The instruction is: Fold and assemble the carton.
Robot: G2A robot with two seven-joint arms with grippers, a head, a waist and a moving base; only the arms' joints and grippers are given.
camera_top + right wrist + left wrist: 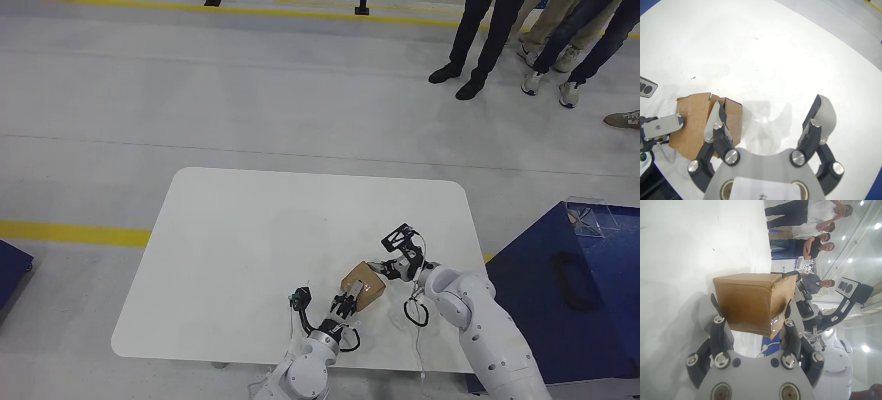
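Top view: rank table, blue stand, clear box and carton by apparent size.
1. table
2. blue stand, though the frame edge cuts it off
3. clear box and carton: these look about alike, so they are not ranked against each other

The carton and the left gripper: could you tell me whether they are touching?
Touching: the left wrist view shows the carton clamped between the fingers of the left gripper.
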